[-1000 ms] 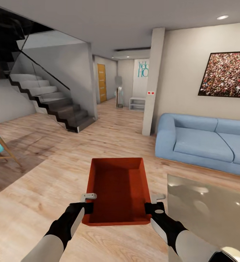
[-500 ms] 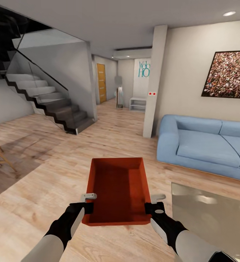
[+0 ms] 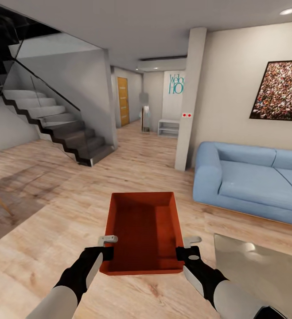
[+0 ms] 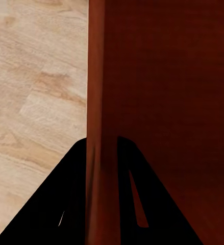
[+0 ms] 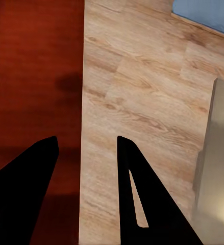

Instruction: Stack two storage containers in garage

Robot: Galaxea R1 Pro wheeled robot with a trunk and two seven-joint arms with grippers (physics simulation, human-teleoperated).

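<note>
We are carrying one red-orange rectangular plastic storage container (image 3: 143,232) out in front of us, held level above the light wood-plank floor (image 3: 52,221) of the living room, with the blue fabric sofa (image 3: 247,181) off to our right and the glass coffee table (image 3: 261,270) close by our right arm. The step in hand, as we judge it, is the drive toward the garage, so we should keep both arms at the same height, keep the bin from tilting, and steer wide of the table edge and the white square pillar (image 3: 190,97) while heading for the hallway with the orange-brown wooden door (image 3: 123,101). Our left gripper (image 3: 107,246) pinches the bin's left wall near its rear corner; the left wrist view shows its two dark fingers (image 4: 73,204) closed on either side of that thin wall. Our right gripper (image 3: 186,248) straddles the right wall, one finger (image 5: 25,194) inside and one outside, not clamped on it, with a gap between each finger and the wall.
</note>
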